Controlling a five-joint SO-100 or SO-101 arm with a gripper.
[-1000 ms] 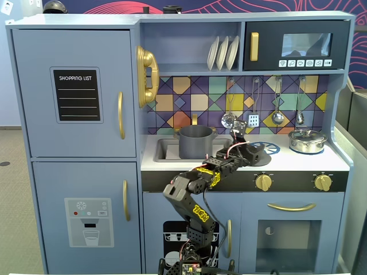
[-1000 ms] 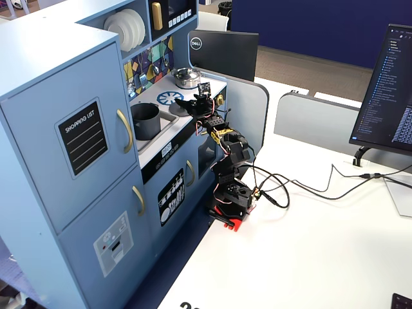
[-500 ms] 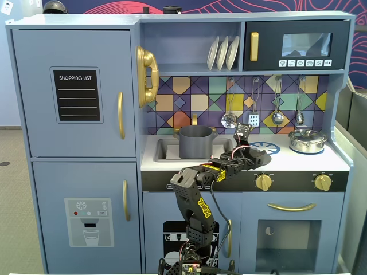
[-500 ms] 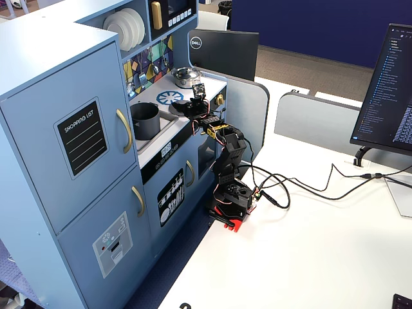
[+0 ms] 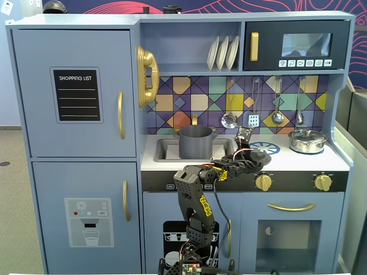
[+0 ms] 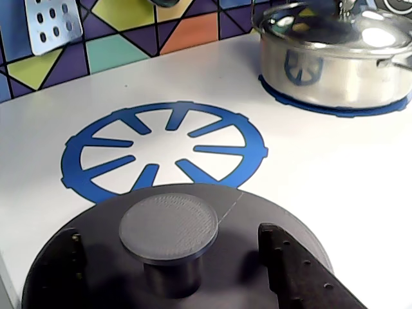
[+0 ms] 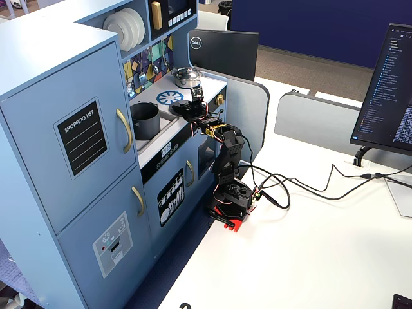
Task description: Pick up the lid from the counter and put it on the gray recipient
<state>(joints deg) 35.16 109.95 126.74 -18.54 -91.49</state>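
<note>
Gray pot (image 5: pixel 196 142) in sink, left of gripper (image 5: pixel 250 153) in a fixed view. Wrist view: fingers (image 6: pixel 297 270) apart, straddling knob of lid (image 6: pixel 174 257); contact with knob not discernible. Lid on counter (image 6: pixel 335 174), burner ring (image 6: pixel 164 149) just beyond, silver pot (image 6: pixel 335 58) far right.

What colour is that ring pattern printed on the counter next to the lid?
The burner ring is blue on the whitish counter, clearest in the wrist view.

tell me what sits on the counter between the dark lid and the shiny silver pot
In the wrist view, only the printed blue burner ring and bare counter lie between the lid and the silver pot.
</note>
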